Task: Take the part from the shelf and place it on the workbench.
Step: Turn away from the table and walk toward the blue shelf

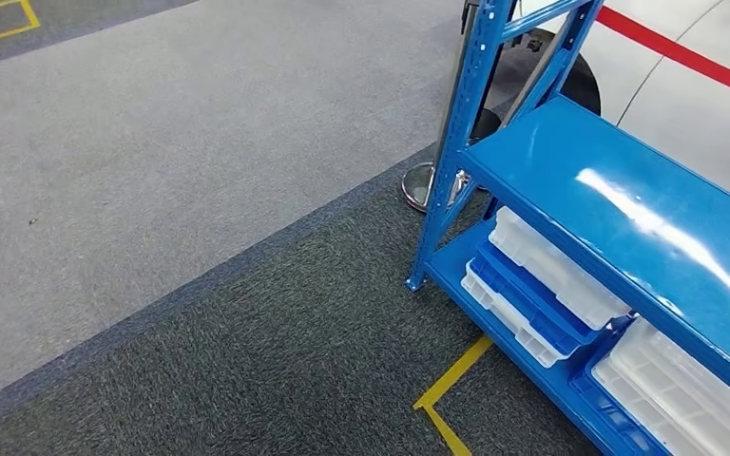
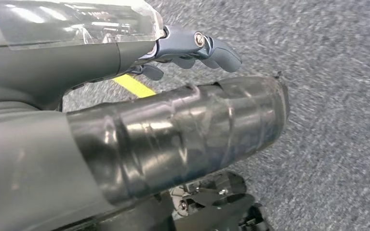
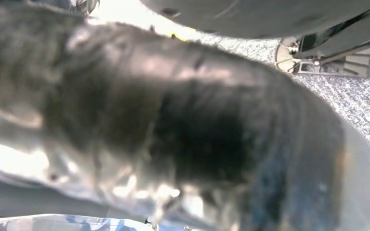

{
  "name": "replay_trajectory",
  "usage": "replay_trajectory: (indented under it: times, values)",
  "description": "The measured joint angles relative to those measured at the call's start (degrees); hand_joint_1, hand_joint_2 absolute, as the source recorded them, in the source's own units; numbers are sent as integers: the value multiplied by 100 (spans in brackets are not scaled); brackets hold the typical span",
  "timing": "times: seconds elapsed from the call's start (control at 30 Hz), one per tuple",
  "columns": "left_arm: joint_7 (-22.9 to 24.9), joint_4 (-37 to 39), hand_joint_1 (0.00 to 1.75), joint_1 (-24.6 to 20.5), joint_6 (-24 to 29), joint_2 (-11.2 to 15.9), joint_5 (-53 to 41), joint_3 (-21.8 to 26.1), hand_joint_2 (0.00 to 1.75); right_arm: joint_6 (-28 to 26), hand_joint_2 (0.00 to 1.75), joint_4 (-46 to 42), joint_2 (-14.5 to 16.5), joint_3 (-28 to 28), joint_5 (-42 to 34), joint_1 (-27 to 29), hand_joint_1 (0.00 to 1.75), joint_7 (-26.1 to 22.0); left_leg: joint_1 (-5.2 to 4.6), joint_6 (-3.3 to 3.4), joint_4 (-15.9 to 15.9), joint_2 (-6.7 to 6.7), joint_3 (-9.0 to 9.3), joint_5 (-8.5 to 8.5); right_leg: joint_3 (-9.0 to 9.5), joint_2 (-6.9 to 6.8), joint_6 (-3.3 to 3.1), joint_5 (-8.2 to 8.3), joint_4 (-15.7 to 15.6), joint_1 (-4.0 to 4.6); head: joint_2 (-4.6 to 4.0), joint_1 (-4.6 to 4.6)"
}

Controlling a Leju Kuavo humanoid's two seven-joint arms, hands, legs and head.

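While no single part can be told apart at this range, the goods on the blue steel shelf rack (image 1: 627, 190) are noted as follows. On its lower level lies a stack of clear white compartment boxes (image 1: 556, 266) interleaved with a blue tray (image 1: 532, 304). A second stack of white boxes (image 1: 684, 389) lies just beside it, further along the same level. What the boxes contain is too small to read. The level above them is a bare, glossy blue surface with light glare across it.

The left hand (image 2: 173, 130) hangs over speckled grey carpet. Its thick thumb is wrapped in black tape, its fingers (image 2: 212, 48) reach out apart from the thumb, and nothing lies between them. The right hand (image 3: 173, 125) is a dark blur close to its wrist camera, so I cannot tell how its fingers stand or whether it holds anything.

Floor: the rack's corner post stands on dark grey carpet (image 1: 295, 361), which borders a lighter grey carpet (image 1: 200, 142) along a diagonal seam. A yellow tape mark (image 1: 451, 380) runs on the dark carpet near the rack's front edge. A chrome round base (image 1: 423, 185) sits just behind the corner post. Beyond the rack, a red line (image 1: 684, 52) crosses the white body of a vehicle.
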Motion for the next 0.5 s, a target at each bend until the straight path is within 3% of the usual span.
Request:
replay_trajectory:
  times: [0.03,0.1,0.17,0.2,0.27,0.33,0.37,0.4,0.43,0.5]
  values:
    - [1,0,0,-4,0,0,0,0,0,0,0,0,-1,0,1,-4,0,1,-14,-32,5,45,15,-20,73,-46,-36,25,-151,20,0,-3]
    - [1,0,0,-22,0,-2,0,0,0,0,0,0,1,-1,1,5,0,2,-25,-90,6,131,52,-45,64,40,-102,14,-182,34,0,-8]
    - [1,0,0,-40,0,-3,-1,0,0,0,0,0,3,-4,1,16,0,2,-1,-153,122,-6,42,-148,73,143,-167,35,-210,8,0,-9]
    - [1,0,0,-42,0,-3,-2,0,0,0,0,0,3,-4,2,11,0,3,13,-183,319,-153,-38,-281,80,195,-201,50,-226,-12,0,-10]
    - [1,0,0,-25,0,-3,-2,0,0,1,0,0,4,-4,3,-4,0,4,31,-220,1022,-427,-364,-652,78,306,-239,62,-229,-23,0,-11]
    - [1,0,0,2,-1,-3,-1,0,0,7,0,0,4,-4,7,-9,0,5,35,-234,1642,-481,-681,-836,74,448,-247,62,-216,-21,0,-11]
    - [1,0,0,8,-1,-3,-1,0,0,10,0,0,5,-4,9,-6,0,5,36,-233,1686,-487,-726,-763,74,527,-248,60,-205,-22,0,-11]
    - [1,0,0,9,-2,-3,0,0,0,12,0,0,6,-4,11,-5,0,4,39,-226,1494,-503,-665,-580,75,608,-245,56,-192,-24,0,-11]
    - [1,0,0,7,-2,-3,0,0,0,13,0,0,7,-4,14,-4,0,4,46,-215,1129,-562,-521,-339,76,688,-238,50,-176,-28,0,-11]
    - [-1,0,0,5,-4,-2,0,0,0,13,0,0,10,-4,18,-11,0,3,67,-187,411,-849,-235,-30,55,832,-200,36,-134,-24,0,-10]
